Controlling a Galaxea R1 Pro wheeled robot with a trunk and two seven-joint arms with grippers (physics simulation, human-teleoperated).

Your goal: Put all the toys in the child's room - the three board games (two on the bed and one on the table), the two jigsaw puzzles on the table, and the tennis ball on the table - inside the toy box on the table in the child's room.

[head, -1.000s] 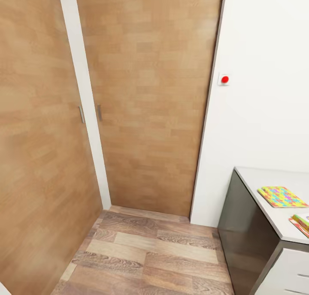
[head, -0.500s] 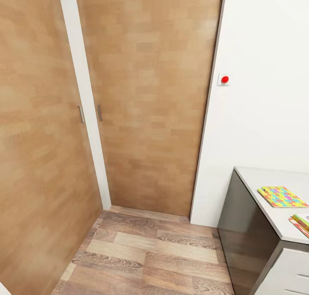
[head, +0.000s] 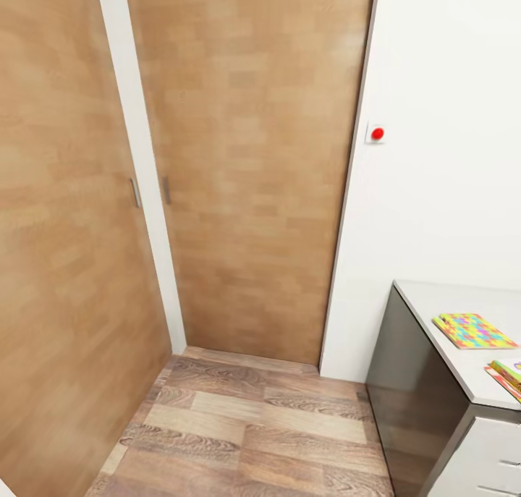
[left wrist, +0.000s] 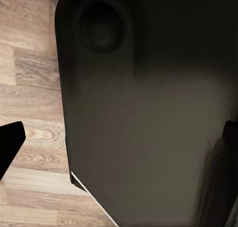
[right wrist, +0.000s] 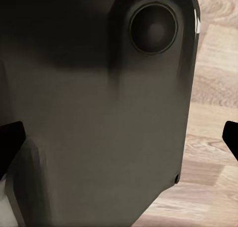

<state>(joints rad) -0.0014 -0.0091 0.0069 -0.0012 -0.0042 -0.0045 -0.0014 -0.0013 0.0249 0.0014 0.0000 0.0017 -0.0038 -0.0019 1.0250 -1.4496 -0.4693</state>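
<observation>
Jigsaw puzzle lies on table; no writing is legible.

A dark robot body panel with a round recess, black fingertips at both edges, over wood floor.

Matt wood-grain doors, plank floor

The bench sits at about 4 o'clock in the head view, with a pale top and a dark side. A bright jigsaw puzzle lies flat on it. Just beside the puzzle, toward 5 o'clock, another flat colourful thing pokes in at the edge.
</observation>
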